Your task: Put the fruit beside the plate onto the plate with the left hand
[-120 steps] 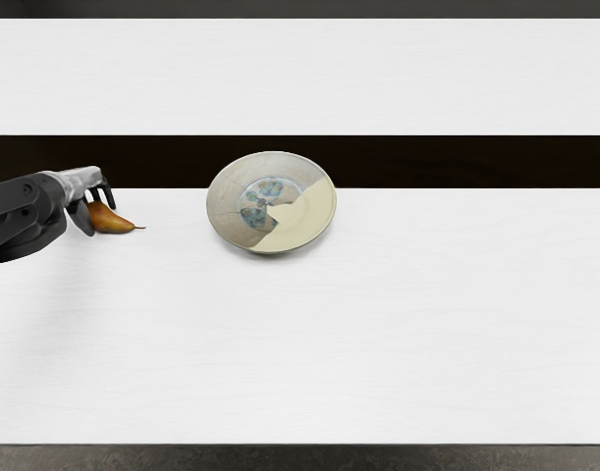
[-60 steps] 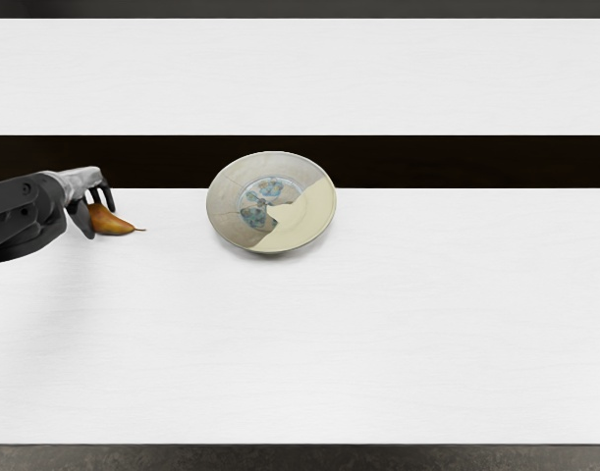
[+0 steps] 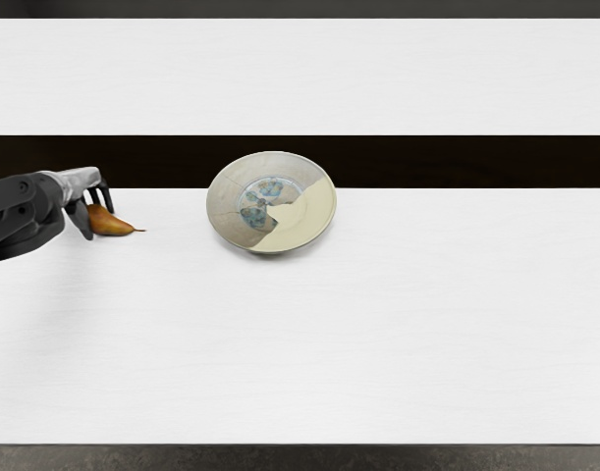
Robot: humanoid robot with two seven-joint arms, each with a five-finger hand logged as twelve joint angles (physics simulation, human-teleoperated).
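White table (image 3: 378,324), russet pear (image 3: 113,225) sideways, stem toward plate (image 3: 315,210), left hand (image 3: 87,194) over fat end, grip unclear.

Left arm (image 3: 20,216): bulky rounded shell, matte black to charcoal, with soft grey highlights along the upper edge. Forearm casing made of smooth moulded sections with a faint seam between them. One small round disc, like a screw head or pivot cap, sits near the top of the casing. Toward the wrist the shell narrows and turns pale silver-grey with a brushed-metal look. Robot hand (image 3: 88,199): silver-grey on the back, black on the lower parts. Finer detail is too small to tell.
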